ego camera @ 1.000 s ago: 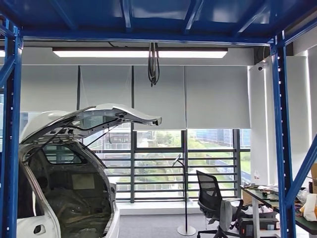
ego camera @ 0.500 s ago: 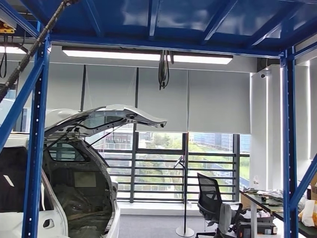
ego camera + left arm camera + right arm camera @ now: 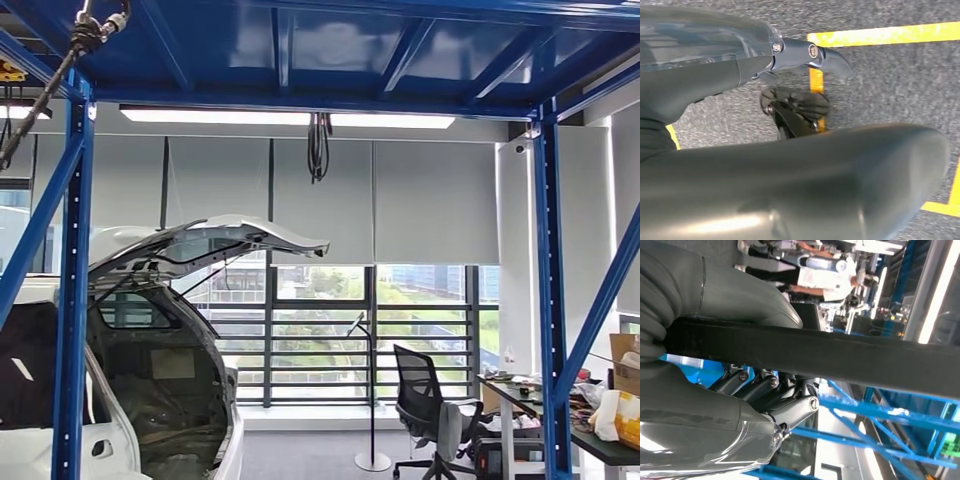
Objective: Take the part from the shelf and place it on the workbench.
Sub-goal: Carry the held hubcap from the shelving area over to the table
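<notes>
The right hand [image 3: 764, 405] grips a long black part [image 3: 851, 360] — the left hand [image 3: 798, 100] hangs above the floor [image 3: 885, 75], fingers curled on nothing.

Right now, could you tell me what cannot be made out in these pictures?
- Part, right wrist view: one end is cut off by the picture edge and the other is hidden in the right hand, so its full shape is unclear.
- Left hand, left wrist view: the fingers are blurred, so open or shut is unclear.
- Desk, head view: partly behind the blue post; its items are too small to name.
</notes>
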`<state>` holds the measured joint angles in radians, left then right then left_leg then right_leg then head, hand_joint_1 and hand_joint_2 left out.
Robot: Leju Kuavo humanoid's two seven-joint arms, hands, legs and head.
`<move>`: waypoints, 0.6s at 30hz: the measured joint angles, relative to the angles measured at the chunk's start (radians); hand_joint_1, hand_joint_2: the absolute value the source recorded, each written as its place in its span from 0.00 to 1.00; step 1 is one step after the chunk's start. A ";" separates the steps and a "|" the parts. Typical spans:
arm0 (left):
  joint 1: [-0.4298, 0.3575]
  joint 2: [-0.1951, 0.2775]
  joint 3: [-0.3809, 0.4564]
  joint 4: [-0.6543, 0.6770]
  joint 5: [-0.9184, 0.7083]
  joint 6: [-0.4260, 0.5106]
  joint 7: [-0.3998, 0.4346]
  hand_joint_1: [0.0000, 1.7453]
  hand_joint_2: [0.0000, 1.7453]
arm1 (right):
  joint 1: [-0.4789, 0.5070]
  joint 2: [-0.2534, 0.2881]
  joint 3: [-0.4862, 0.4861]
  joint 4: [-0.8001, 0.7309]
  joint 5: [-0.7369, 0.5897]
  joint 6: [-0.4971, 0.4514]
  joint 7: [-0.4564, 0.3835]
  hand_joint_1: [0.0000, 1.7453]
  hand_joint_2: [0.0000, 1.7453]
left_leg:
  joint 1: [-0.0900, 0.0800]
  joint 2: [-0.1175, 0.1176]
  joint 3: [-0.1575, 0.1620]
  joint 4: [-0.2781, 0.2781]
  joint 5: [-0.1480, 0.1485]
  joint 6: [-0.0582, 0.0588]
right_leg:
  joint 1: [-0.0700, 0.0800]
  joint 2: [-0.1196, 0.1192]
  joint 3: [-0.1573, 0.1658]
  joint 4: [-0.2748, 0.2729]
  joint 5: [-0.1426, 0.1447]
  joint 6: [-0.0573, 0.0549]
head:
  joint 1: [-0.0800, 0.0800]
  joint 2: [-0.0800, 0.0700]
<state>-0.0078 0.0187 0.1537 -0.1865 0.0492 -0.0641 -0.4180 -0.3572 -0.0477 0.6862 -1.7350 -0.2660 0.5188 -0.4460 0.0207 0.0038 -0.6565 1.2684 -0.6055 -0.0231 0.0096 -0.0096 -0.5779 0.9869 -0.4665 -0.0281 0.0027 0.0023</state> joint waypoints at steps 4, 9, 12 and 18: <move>-0.004 0.000 0.000 0.000 -0.005 -0.003 -0.004 0.00 1.00 | 0.000 0.000 -0.001 -0.001 -0.002 0.005 -0.002 1.00 1.00 | 0.014 -0.005 0.144 -0.212 0.053 -0.014 | -0.004 0.001 -0.055 0.041 0.016 0.022 | 0.000 0.000; -0.003 0.000 0.000 0.000 -0.010 -0.001 -0.007 0.00 1.00 | 0.001 0.000 -0.008 -0.002 -0.006 0.007 -0.005 1.00 1.00 | 0.007 -0.002 0.128 -0.242 0.068 0.031 | -0.010 0.005 -0.089 0.075 0.001 0.053 | 0.000 0.000; -0.004 0.002 0.000 0.000 -0.013 0.000 -0.008 0.00 1.00 | 0.002 0.000 -0.014 -0.003 -0.007 0.008 -0.006 1.00 1.00 | 0.000 0.002 0.093 -0.242 0.099 0.051 | -0.013 0.005 -0.124 0.228 -0.138 0.059 | 0.000 0.000; -0.003 0.003 0.000 0.000 -0.020 0.000 -0.007 0.00 1.00 | 0.003 0.000 -0.017 -0.008 -0.015 0.012 -0.007 1.00 1.00 | -0.018 0.004 0.022 -0.241 0.158 0.052 | -0.004 0.007 0.038 0.146 -0.092 0.035 | 0.000 0.000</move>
<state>-0.0108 0.0217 0.1537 -0.1862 0.0294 -0.0637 -0.4252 -0.3544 -0.0473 0.6689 -1.7434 -0.2814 0.5304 -0.4534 0.0031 0.0078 -0.6344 1.0276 -0.4480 0.0291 0.0053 -0.0028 -0.5396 1.1334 -0.5585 0.0071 0.0024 0.0023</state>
